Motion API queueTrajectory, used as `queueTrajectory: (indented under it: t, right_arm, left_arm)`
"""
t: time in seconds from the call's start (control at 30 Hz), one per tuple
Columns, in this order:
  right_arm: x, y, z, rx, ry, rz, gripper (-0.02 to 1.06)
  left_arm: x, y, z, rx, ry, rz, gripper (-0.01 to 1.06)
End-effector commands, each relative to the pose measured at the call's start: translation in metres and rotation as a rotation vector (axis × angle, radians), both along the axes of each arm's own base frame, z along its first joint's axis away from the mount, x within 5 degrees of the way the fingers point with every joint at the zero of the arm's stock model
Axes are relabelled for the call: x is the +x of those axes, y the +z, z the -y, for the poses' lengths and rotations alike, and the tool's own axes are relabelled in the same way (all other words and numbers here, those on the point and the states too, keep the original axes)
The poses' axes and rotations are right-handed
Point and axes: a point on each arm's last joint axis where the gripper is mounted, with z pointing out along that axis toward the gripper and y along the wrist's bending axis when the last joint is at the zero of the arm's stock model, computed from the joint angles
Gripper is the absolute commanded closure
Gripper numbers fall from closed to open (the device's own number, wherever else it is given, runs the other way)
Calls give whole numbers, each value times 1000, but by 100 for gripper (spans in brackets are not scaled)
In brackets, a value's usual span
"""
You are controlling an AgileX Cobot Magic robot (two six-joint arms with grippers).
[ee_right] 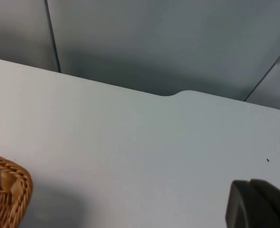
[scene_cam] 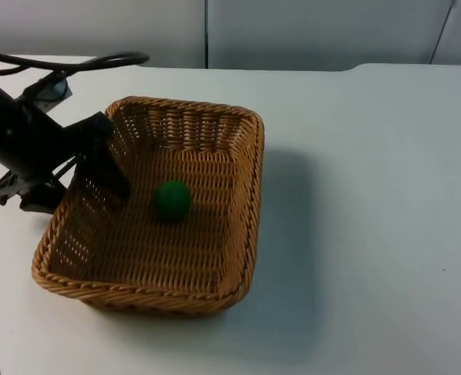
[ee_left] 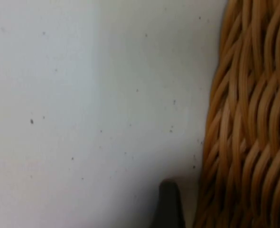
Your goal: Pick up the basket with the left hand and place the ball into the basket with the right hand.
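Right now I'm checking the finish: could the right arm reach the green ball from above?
Probably yes: the small green ball lies uncovered in the open woven wicker basket; the left tool is only at the left wall.

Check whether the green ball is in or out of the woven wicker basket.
In. The green ball rests on the woven floor inside the wicker basket, while the left gripper is partly open at the basket's wall.

Top view: high up, looking down and forward. Left wrist: very close to the brown woven wicker basket [ee_left: 247,123]. Right wrist: facing the grey wall [ee_right: 168,42], sharing a basket corner.
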Motion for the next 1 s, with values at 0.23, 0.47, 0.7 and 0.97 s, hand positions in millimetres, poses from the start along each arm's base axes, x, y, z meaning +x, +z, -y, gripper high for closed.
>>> queueTrajectory:
  t: [0.23,0.47,0.7,0.97]
  right_arm:
    - [1,-2,-3,-8,16,7,105]
    - [1,-2,-3,-8,16,7,105]
    - [1,-2,-3,-7,18,11,105]
    - [1,-1,-3,-6,19,13,105]
  left_arm:
    - [13,21,-4,14,-87,-3,40]
    - [23,36,-11,115,-139,-23,40]
    - [34,53,-15,158,-179,-7,40]
    - [45,81,-12,132,-216,8,43]
